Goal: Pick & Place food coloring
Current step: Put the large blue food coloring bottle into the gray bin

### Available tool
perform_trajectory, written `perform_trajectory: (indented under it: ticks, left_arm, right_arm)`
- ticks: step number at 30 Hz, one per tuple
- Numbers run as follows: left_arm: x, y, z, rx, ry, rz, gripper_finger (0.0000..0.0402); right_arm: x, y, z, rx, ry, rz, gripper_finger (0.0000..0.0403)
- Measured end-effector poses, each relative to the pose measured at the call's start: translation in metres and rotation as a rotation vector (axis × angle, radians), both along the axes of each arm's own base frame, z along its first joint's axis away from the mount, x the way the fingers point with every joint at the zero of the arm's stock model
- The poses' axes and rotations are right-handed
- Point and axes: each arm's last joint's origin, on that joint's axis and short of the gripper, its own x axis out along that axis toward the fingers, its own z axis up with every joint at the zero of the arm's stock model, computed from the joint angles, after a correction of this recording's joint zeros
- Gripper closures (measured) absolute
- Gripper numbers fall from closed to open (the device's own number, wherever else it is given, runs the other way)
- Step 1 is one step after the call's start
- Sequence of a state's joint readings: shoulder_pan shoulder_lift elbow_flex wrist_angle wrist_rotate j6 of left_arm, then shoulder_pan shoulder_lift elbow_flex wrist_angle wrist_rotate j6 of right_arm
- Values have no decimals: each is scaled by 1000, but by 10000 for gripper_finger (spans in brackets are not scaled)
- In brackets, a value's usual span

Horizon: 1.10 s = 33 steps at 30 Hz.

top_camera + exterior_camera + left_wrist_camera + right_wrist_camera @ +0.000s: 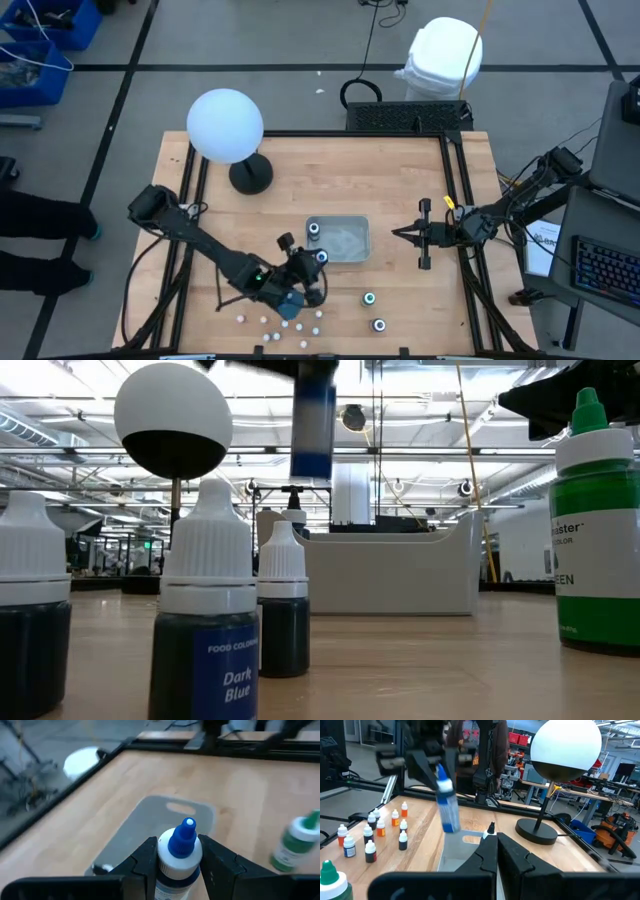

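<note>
My left gripper (316,264) is shut on a dark food coloring bottle (181,840) with a white shoulder and blue tip. It holds the bottle in the air over the near edge of the grey tray (350,242). The same bottle (448,807) shows in the right wrist view and the bottle (313,420) shows high up in the low view. One dark bottle (314,230) stands inside the tray. Several small bottles (290,322) stand near the table's front edge, and a green-topped bottle and another bottle stand to their right. My right gripper (397,233) waits shut, right of the tray. My left gripper pinches the bottle between its two fingers at the white shoulder (172,861), just below the blue tip. The fingers (147,855) come slanting down from above. The bottle is lifted clear and hangs below them, tip up and slightly tilted, over the tray (455,855).
A white globe lamp (225,125) on a black base (250,176) stands at the far left of the table. A green bottle (600,520) and a dark blue bottle (205,630) stand close to the low camera. A person (485,750) stands beyond the table.
</note>
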<state>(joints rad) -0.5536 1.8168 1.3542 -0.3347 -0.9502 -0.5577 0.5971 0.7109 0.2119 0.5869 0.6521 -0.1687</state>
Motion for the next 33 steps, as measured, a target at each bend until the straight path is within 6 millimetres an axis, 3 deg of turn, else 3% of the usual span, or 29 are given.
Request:
perform_trajectory:
  ticks: [4, 11, 33]
  left_arm:
    - [-2, 9, -17, -58, -72, 98, 281]
    - [-7, 12, -33, -112, -108, 121, 281]
    - [-10, 31, -56, -115, -76, 159, 281]
  right_arm:
    - [0, 0, 0, 7, 0, 0, 403]
    - [0, 0, 0, 5, 0, 0, 403]
    - [0, 0, 0, 7, -1, 0, 403]
